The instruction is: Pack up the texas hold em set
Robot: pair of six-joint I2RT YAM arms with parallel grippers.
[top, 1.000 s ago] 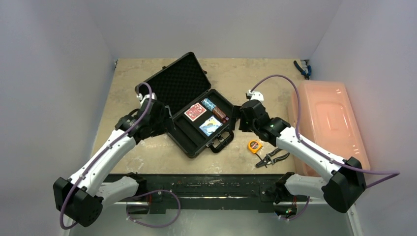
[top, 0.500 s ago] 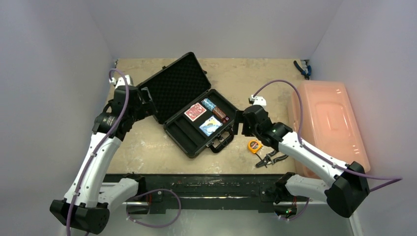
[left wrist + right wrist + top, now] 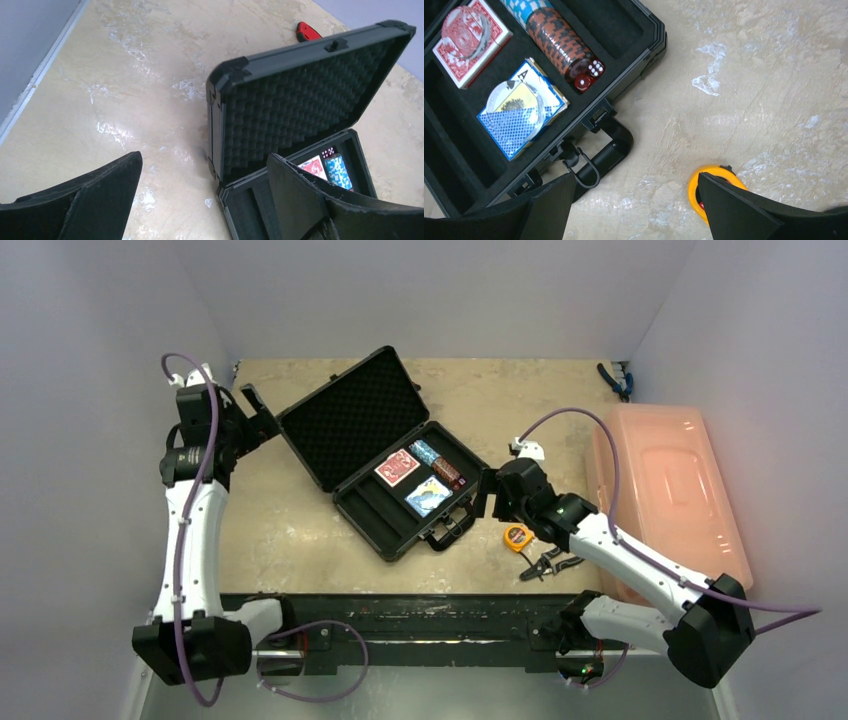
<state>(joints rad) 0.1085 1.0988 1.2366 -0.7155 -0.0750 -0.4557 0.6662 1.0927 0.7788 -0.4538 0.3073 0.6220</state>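
Nearest the arm bases, on the mottled beige table (image 3: 290,540): black-handled pliers (image 3: 548,562) lying flat, and just beyond them a round orange-yellow tape measure (image 3: 516,536), partly hidden behind a finger in the right wrist view.

Just past the tape measure, the right gripper (image 3: 484,498), pointed at the case's near right corner, jaws spread wide, gripping nothing, close to the handle but not touching it.

Next, mid-table and set at an angle, the black hard briefcase (image 3: 375,518), lid up, egg-crate foam lining (image 3: 295,95) facing the arms, curved black handle (image 3: 606,150) on the near edge.

Inside the base, in foam compartments:
- blue card deck (image 3: 519,117) nearest the handle, with a clear disc (image 3: 516,102) lying on it
- beside it, a row of dark red-and-black chips (image 3: 559,42) laid on edge, running on into blue-and-white chips (image 3: 526,7)
- two red dice (image 3: 589,75) at the handle end of that row
- red card deck (image 3: 471,37) farther in, a second clear disc on top

Off to the right, along the wall, a translucent pink plastic bin (image 3: 665,495).

Farther back on the left, the left gripper (image 3: 255,412), hanging above the table just beside the lid's left corner, jaws equally wide apart, holding nothing.

Behind the lid, a small red object (image 3: 307,31), too little showing to name.

Farthest, in the right rear corner, blue-handled pliers (image 3: 613,380).
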